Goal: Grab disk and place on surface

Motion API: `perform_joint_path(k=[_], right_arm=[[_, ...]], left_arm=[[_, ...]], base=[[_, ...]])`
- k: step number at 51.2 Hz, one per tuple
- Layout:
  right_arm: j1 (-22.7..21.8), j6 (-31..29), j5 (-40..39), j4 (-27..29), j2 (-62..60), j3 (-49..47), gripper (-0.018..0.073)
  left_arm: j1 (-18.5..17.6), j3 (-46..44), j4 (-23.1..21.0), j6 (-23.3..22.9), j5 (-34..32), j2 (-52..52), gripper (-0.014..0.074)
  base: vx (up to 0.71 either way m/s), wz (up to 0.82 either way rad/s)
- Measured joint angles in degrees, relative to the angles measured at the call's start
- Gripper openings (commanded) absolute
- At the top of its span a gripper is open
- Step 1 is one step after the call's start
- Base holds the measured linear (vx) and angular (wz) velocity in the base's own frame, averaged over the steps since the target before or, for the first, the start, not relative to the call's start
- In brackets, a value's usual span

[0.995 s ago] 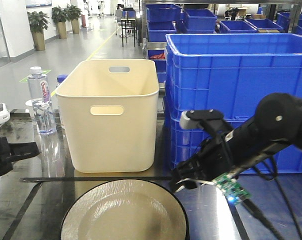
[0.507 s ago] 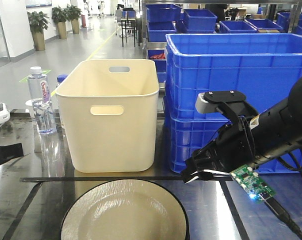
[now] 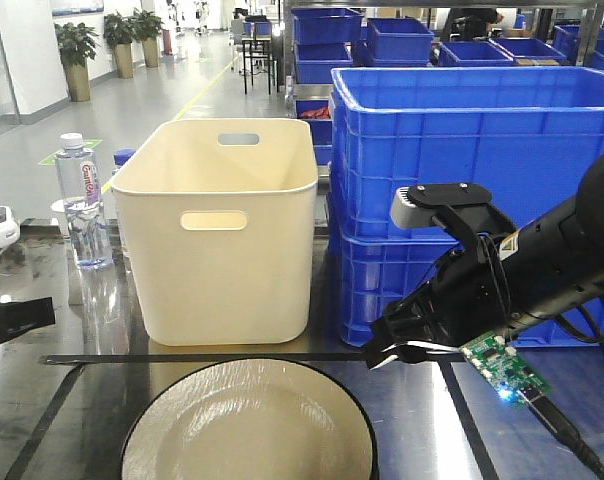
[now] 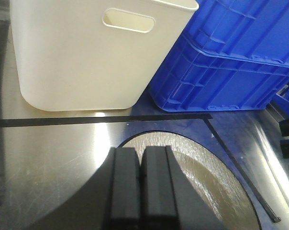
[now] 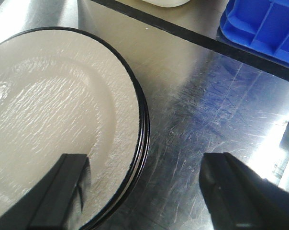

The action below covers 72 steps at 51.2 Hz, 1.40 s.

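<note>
Disk (image 3: 250, 425) sits flat on the steel surface (image 3: 82, 400) at my six o'clock, inside the tape lines (image 3: 192, 357). My right gripper (image 5: 149, 187) is spread wide, one finger over the disk's rim, the other over bare metal. My left gripper (image 4: 140, 182) is pressed together, empty, off to the left of the disk. Cream bin (image 3: 222, 225) at twelve.

We see right arm (image 3: 522, 275) risen slightly up and to the right at right-centre of frame, then settled; left arm's dark edge (image 3: 12, 322) at left border sunk lower.
</note>
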Motion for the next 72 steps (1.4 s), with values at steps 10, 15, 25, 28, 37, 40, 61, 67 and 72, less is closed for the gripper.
perform_joint_path(k=[10,15,25,28,37,40,61,67,72], right_arm=[[0.0,0.0,0.0,0.0,0.0,0.0,0.0540],[0.0,0.0,0.0,0.0,0.0,0.0,0.0540],[0.0,0.0,0.0,0.0,0.0,0.0,0.0540],[0.0,0.0,0.0,0.0,0.0,0.0,0.0540],[0.0,0.0,0.0,0.0,0.0,0.0,0.0540],[0.0,0.0,0.0,0.0,0.0,0.0,0.0540],[0.0,0.0,0.4,0.0,0.0,0.0,0.0540],[0.0,0.0,0.5,0.0,0.0,0.0,0.0540],[0.0,0.0,0.5,0.0,0.0,0.0,0.0540]], left_arm=[[0.0,0.0,0.0,0.1,0.0,0.0,-0.0008],[0.0,0.3,2.4,-0.2,-0.1,-0.9,-0.0008],[-0.7,8.8,17.0,-8.9,-6.9,-12.7,-0.0008],[-1.1,12.7,22.4,-13.1,-9.8,-17.7,-0.0008],[-1.3,28.2,40.4,-29.1,-16.8,-34.3,-0.0008],[-1.3,33.4,46.4,-34.3,-18.1,-39.7,-0.0008],[-1.3,55.6,57.3,-40.3,-30.6,-58.1,-0.0008],[-1.3,55.7,57.4,-40.4,-30.8,-58.4,-0.0008],[-1.3,55.7,57.4,-40.4,-30.8,-58.4,-0.0008]], base=[[0.00,0.00],[0.00,0.00],[0.00,0.00],[0.00,0.00],[0.00,0.00],[0.00,0.00],[0.00,0.00],[0.00,0.00],[0.00,0.00]])
